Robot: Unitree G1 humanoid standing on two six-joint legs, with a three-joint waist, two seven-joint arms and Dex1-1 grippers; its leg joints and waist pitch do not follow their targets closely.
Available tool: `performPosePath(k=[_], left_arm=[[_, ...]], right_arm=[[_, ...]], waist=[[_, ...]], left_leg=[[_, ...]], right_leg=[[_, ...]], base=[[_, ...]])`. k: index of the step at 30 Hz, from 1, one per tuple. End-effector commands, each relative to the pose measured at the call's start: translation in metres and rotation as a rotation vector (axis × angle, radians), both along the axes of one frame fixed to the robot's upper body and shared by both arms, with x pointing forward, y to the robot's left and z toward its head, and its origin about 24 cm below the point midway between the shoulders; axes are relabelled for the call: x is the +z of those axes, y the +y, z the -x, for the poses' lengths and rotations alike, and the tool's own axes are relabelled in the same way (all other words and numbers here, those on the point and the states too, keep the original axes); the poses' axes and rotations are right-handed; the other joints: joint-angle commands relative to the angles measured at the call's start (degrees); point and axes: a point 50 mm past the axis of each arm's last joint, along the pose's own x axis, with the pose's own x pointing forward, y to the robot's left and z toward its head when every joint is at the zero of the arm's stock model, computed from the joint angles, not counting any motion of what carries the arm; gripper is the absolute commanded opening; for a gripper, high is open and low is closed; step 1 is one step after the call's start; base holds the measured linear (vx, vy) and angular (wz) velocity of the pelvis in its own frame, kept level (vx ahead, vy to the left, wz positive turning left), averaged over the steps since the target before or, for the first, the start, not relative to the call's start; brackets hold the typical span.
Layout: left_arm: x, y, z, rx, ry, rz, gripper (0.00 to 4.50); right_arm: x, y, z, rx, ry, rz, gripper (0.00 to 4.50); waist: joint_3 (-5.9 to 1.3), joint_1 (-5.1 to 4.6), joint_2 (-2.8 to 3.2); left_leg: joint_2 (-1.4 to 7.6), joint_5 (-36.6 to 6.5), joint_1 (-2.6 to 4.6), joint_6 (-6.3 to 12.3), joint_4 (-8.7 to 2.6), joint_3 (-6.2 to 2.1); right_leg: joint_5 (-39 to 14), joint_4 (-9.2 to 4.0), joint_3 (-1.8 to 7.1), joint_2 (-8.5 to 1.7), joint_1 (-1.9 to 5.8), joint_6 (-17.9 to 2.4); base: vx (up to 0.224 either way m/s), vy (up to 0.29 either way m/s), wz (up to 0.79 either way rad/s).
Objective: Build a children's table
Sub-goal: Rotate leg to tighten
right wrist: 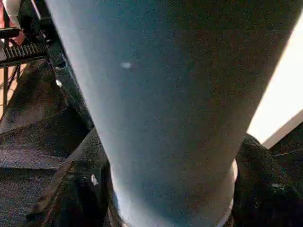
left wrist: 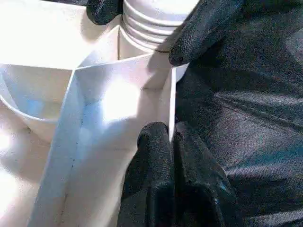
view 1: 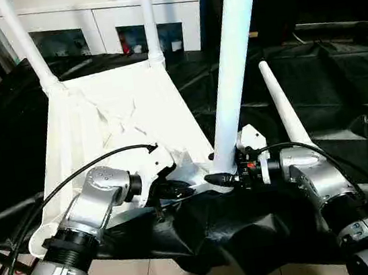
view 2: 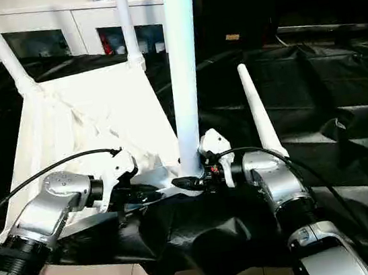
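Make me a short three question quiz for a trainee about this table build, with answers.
1. True or false: the right gripper is clamped on an upright white tubular leg.
2. How many legs already stand in the far corner sockets of the upturned white plastic tabletop?
3. The left gripper pinches: A) the tabletop's edge wall, B) the black cloth, C) a cable.

Key: 1 true; 2 two; 3 A.

Two legs [view 1: 29, 46] behind, third leg [view 1: 233, 70] front-right, loose leg [view 1: 285, 107] right
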Motion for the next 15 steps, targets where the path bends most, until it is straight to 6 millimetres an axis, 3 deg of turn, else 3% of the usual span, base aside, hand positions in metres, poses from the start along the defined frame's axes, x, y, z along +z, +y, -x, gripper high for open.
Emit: performPosePath(k=[1, 4, 6, 9, 10, 11, 15], left_arm=[[0.012, -0.018, 0.001, -0.071, -0.045, 0.069, 0.00], [0.012, -0.021, -0.002, -0.033, -0.057, 0.068, 0.00], [0.011, -0.026, -0.012, 0.063, -0.080, 0.063, 0.00], [0.011, -0.032, -0.022, 0.163, -0.106, 0.056, 0.00], [0.012, -0.039, -0.030, 0.241, -0.115, 0.052, 0.00], [0.012, -0.042, -0.033, 0.271, -0.114, 0.053, 0.00], [0.013, -0.056, -0.040, 0.347, -0.118, 0.057, 0.00]], right_arm=[[-0.008, 0.020, 0.011, 0.114, 0.054, -0.002, 2.74], [-0.009, 0.023, 0.010, 0.067, 0.067, -0.024, 2.74], [-0.014, 0.028, -0.001, -0.112, 0.059, -0.015, 2.74], [-0.021, 0.030, -0.012, -0.305, 0.060, 0.025, 2.74], [-0.025, 0.034, -0.018, -0.433, 0.079, 0.034, 2.74], [-0.027, 0.036, -0.019, -0.477, 0.083, 0.037, 2.74], [-0.035, 0.048, -0.023, -0.646, 0.118, 0.081, 2.73]], waist=[[-3.40, -0.21, -0.21], [-3.39, -0.17, -0.21], [-3.28, -0.21, -0.34], [-3.09, -0.94, -0.38], [-3.11, -1.09, -0.35], [-2.88, -1.51, -0.26], [-3.17, -1.79, -0.31]], left_leg=[[1.22, -10.0, 0.39, 3.58, -3.57, 0.15], [1.23, -10.0, 0.41, 3.53, -3.59, 0.13], [1.22, -10.2, 0.35, 3.20, -3.67, 0.14], [0.89, -13.1, 0.71, 0.39, -4.06, -0.13], [0.97, -13.2, 0.69, 0.32, -4.12, -0.18], [0.84, -13.6, 0.56, 0.03, -4.20, -0.11], [0.56, -12.8, 0.56, 0.01, -4.02, -0.13]], right_leg=[[-6.1, -3.72, 2.30, -3.17, 3.13, -14.1], [-6.2, -3.74, 2.29, -3.17, 3.12, -13.9], [-7.6, -3.85, 2.37, -3.25, 3.05, -13.6], [-15.6, -4.64, 2.37, -3.46, 2.90, -11.4], [-15.5, -4.66, 2.42, -3.49, 2.97, -11.3], [-15.9, -4.83, 2.45, -3.30, 2.79, -11.0], [-14.9, -4.86, 2.41, -3.28, 3.01, -10.6]], base=[[0.000, 0.000, 0.00], [0.000, 0.000, 0.00], [0.000, 0.000, 0.00], [0.000, 0.000, 0.00], [0.000, 0.000, 0.00], [0.000, 0.000, 0.00], [0.000, 0.000, 0.00]])
